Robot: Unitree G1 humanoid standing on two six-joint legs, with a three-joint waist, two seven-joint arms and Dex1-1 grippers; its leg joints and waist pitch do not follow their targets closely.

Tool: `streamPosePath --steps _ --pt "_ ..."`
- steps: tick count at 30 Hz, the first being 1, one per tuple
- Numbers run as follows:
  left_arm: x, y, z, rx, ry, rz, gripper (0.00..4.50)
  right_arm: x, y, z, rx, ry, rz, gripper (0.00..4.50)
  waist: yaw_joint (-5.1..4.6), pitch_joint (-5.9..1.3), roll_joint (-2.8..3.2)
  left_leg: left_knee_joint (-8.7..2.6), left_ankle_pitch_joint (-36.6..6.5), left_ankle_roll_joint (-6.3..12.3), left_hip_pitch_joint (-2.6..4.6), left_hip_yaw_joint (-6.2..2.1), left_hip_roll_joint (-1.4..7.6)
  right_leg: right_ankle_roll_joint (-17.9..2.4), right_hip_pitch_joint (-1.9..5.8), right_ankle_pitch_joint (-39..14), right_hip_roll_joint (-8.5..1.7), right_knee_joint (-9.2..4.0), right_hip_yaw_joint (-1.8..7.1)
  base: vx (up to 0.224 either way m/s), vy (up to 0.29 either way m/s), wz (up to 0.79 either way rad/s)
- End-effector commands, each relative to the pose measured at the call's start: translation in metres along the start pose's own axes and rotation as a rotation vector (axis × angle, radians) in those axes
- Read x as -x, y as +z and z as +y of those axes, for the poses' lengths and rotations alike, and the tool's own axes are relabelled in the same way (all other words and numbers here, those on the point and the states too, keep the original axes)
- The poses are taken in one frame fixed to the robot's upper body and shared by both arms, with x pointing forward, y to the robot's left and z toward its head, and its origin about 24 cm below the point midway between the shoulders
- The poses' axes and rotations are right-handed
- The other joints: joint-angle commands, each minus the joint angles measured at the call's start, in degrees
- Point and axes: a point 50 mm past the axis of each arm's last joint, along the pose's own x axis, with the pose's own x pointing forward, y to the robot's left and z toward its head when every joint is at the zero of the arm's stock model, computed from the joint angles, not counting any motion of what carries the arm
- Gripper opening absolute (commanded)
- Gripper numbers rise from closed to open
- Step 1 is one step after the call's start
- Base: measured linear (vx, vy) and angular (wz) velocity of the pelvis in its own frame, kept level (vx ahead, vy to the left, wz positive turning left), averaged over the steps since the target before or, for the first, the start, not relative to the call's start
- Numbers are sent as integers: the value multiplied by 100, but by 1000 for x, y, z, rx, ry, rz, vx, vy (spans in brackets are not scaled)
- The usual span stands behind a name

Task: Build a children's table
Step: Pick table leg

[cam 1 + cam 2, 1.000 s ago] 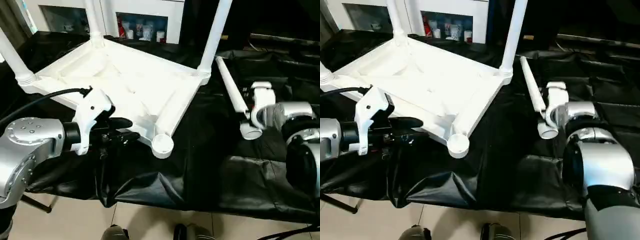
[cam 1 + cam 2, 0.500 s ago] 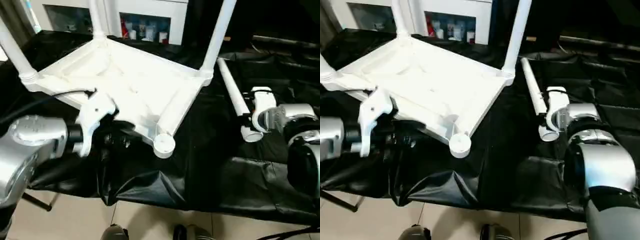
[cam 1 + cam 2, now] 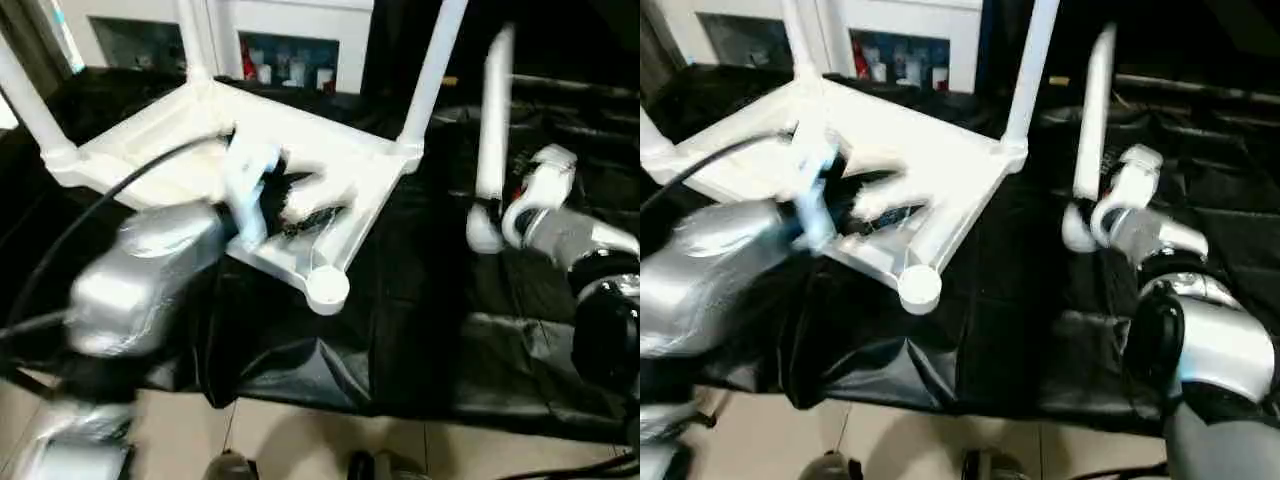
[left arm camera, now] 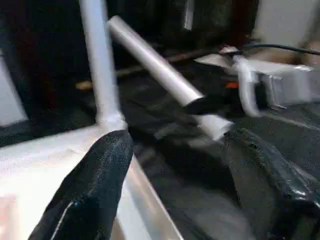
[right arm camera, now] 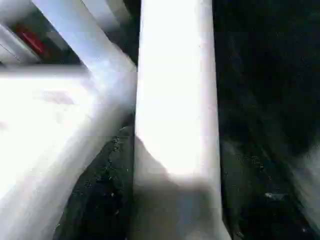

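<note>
The tabletop (image 3: pixel 270 170) lies upside down on the black-draped bench (image 3: pixel 420 300), three legs already standing in its corner sockets; the near corner socket (image 3: pixel 326 288) is bare. The right gripper (image 3: pixel 510 195) holds the fourth leg (image 3: pixel 492 120) at a slant above the cloth, jaws pinching it near its thick end. The left gripper (image 3: pixel 300 205) hovers over the tabletop's ribbed underside, jaws spread and holding nothing.

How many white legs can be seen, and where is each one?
4. Three stand upright in corner sockets of the upturned tabletop: far left leg, far middle leg, far right leg. The fourth leg is held in the right gripper.
</note>
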Motion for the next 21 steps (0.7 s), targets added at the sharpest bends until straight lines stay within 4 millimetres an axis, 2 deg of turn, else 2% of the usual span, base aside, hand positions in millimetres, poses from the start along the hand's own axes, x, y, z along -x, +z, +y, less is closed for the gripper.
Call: streamPosePath --steps 1,3,4,5,6,7,8,9,10,11,12,13,14,15,16,17,20,21 --pt "-8 -3 1 -8 30 20 370 3 5 1 -66 82 -104 195 53 -633 -8 -274 -444 416 -74 87 -89 -1050 538 -847 -232 -357 235 0 0 0" --pt "-17 -6 3 36 58 21 385 7 3 4 -90 173 -175 195 69 -651 -2 -266 -358 500 -56 86 -79 -1176 533 -681 -239 -340 237 0 0 0" --pt "-22 -9 3 79 57 44 398 11 1 7 -126 236 -209 195 60 -634 -9 -274 -366 559 -64 101 -95 -1176 536 -651 -217 -376 243 0 0 0" --pt "-25 -11 2 112 45 59 414 14 0 9 -148 276 -230 195 86 -640 -10 -274 -383 629 -26 105 -89 -1158 531 -574 -211 -370 254 0 0 0" --pt "-28 -12 1 142 33 71 417 17 -2 11 -170 316 -250 195 100 -667 -25 -285 -237 656 -43 75 -71 -1241 553 -455 -231 -331 242 0 0 0" --pt "-32 -12 0 164 22 70 417 23 -3 16 -192 387 -269 195 122 -645 -2 -286 -275 687 -14 95 -84 -1250 529 -505 -215 -378 247 0 0 0" --pt "-35 -11 -1 194 6 67 422 29 -4 22 -206 454 -284 195 128 -650 -21 -294 -305 696 -31 82 -71 -1286 546 -536 -230 -362 243 0 0 0" --pt "-35 -11 -1 194 6 67 432 29 -4 22 -206 454 -284 195 167 -641 -8 -296 -372 687 -5 92 -69 -1243 525 -673 -236 -404 239 0 0 0" --pt "-43 -4 -3 276 -25 39 432 43 -9 36 -213 627 -267 195 155 -634 -47 -300 -402 670 -5 94 -70 -1216 533 -750 -227 -403 241 0 0 0" --pt "-47 0 -5 332 -44 28 448 49 -14 41 -193 693 -239 194 217 -625 -31 -299 -430 675 10 100 -80 -1134 537 -851 -228 -431 247 0 0 0" --pt "-49 3 -6 364 -56 22 450 53 -17 44 -179 728 -220 194 224 -620 -58 -310 -450 640 -4 89 -69 -1083 542 -1020 -238 -439 233 0 0 0" --pt "-49 3 -6 364 -56 22 450 53 -17 44 -179 728 -220 194 244 -623 -48 -308 -447 611 7 91 -69 -1050 534 -1101 -244 -447 232 0 0 0" --pt "-53 7 -7 404 -71 -1 450 58 -21 46 -141 756 -198 194 220 -607 -168 -321 -514 551 -32 93 -70 -934 542 -1413 -255 -488 214 0 0 0" --pt "-56 11 -8 442 -80 -16 450 65 -24 47 -138 788 -184 194 266 -583 -148 -317 -578 486 9 119 -92 -762 503 -1788 -255 -554 219 0 0 0" --pt "-61 16 -9 486 -87 -34 450 76 -26 50 -143 842 -172 194 293 -586 -128 -307 -589 473 29 124 -86 -724 493 -1836 -263 -552 234 0 0 0" --pt "-63 17 -9 495 -89 -34 450 82 -26 51 -148 860 -171 194 351 -584 -132 -322 -535 504 12 100 -82 -608 498 -1850 -251 -558 224 0 0 0" --pt "-65 16 -11 514 -100 -30 450 88 -29 55 -144 880 -155 194 368 -606 -139 -337 -510 446 -4 77 -74 -452 495 -2019 -271 -573 201 0 0 0" --pt "-68 18 -13 539 -117 -37 450 93 -35 59 -125 900 -117 194 356 -600 -139 -335 -469 427 -33 84 -85 -415 507 -2015 -263 -588 201 0 0 0"
